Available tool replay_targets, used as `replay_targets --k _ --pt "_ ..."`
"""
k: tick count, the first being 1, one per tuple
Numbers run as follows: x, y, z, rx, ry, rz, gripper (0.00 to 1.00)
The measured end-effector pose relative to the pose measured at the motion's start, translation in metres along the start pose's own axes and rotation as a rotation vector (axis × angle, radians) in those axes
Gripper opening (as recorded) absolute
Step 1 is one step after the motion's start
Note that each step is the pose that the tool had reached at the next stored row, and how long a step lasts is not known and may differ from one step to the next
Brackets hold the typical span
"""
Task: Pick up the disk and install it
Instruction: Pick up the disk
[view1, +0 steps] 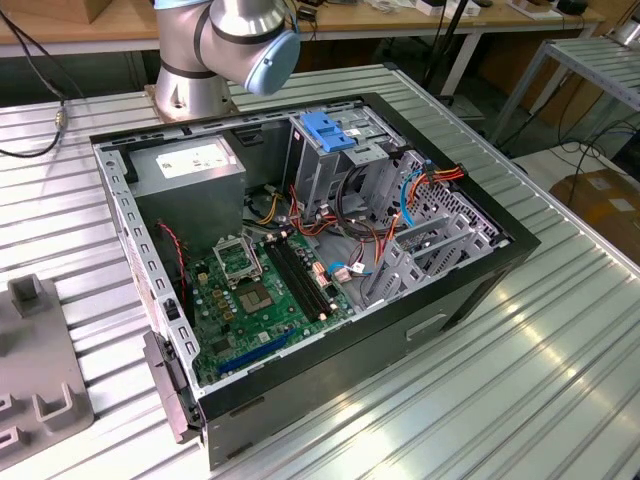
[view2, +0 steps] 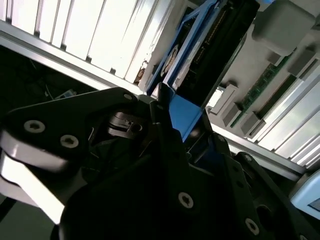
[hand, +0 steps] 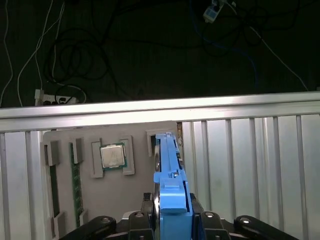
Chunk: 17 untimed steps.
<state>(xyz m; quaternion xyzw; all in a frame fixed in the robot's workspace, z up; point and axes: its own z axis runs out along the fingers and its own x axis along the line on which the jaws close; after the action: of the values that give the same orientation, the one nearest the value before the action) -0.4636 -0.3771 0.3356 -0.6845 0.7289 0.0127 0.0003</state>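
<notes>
the tool (hand: 172, 222) is clenched on the disk (hand: 167, 160), its fingers on either side of the blue carrier frame. the disk stands edge-on over a grey tray (hand: 100, 200); whether it touches the tray cannot be told. in that tray lie a processor chip (hand: 112, 156) and a green memory stick (hand: 76, 185). the tray rests on the slatted metal desk (hand: 240, 165), and past the desk's edge loose cables (hand: 75, 60) lie on the dark floor. in the exterior view the open computer case (view1: 330, 375) holds a drive cage (view1: 318, 175) topped by a fixed blue bracket (view1: 327, 130), with wires (view1: 445, 172) crowding just beside the cage.
</notes>
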Motion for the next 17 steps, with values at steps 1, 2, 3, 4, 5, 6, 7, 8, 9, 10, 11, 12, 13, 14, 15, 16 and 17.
replay_targets --k 1,2,3,4,5,6,7,8,9,10,11,12,13,14,15,16,17 --pt "0.0001 0.0 0.0015 0.0 0.0003 0.0 0.37" --pt "0.0001 -0.0001 0.0047 0.0002 0.0019 0.0 0.37" --pt "0.0002 -0.0001 0.0075 0.0002 0.0032 0.0 0.37" --pt "0.0002 -0.0001 0.0091 -0.0001 0.0038 0.0 0.37" --pt "0.0002 -0.0001 0.0108 -0.0002 0.004 0.0 0.37" --pt "0.0003 -0.0002 0.0135 -0.0002 0.0042 0.0 0.37" --pt "0.0003 -0.0003 0.0154 0.0 0.0041 0.0 0.37" --pt "0.0004 -0.0003 0.019 0.0 0.0041 0.0 0.37" --pt "0.0004 -0.0004 0.0211 0.0002 0.0041 0.0 0.37" --pt "0.0004 -0.0004 0.0224 0.0005 0.0041 0.0 0.37" --pt "0.0004 -0.0004 0.0233 0.0002 0.0043 0.0 0.37" --pt "0.0005 -0.0004 0.0235 0.0001 0.0043 0.0 0.37" --pt "0.0005 -0.0004 0.0237 0.0002 0.0043 0.0 0.37" --pt "0.0005 -0.0005 0.0245 0.0008 0.004 0.0 0.37" --pt "0.0005 -0.0005 0.0255 0.0007 0.0041 0.0 0.37" --pt "0.0005 -0.0005 0.027 0.0006 0.0041 0.0 0.37" --pt "0.0005 -0.0005 0.0286 0.0004 0.0042 0.0 0.37"
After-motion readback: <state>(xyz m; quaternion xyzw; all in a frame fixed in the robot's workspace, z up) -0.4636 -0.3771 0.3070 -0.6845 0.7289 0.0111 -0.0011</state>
